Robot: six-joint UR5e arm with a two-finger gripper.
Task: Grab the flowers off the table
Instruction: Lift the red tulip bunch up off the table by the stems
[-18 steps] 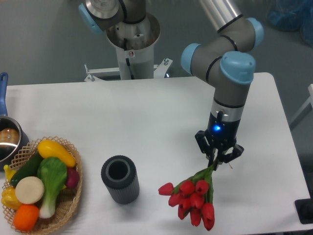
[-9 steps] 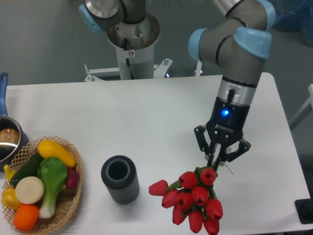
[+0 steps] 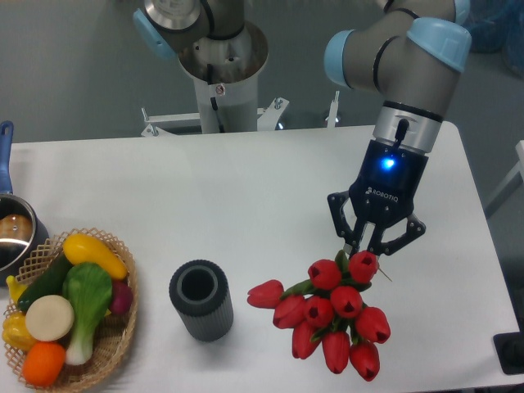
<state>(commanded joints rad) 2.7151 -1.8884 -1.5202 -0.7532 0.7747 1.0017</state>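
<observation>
Gripper (image 3: 366, 250) pinching the flowers (image 3: 332, 313) by their stems, right of the cup (image 3: 201, 300); lift looks underway, needing steady rise.

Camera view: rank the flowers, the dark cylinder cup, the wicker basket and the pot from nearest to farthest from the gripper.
Measured from the gripper:
1. The flowers, held just below it, right of centre.
2. The dark ribbed cylinder cup, to the left, near the front edge.
3. The wicker basket of vegetables, front left.
4. The pot, at the far left edge.
</observation>
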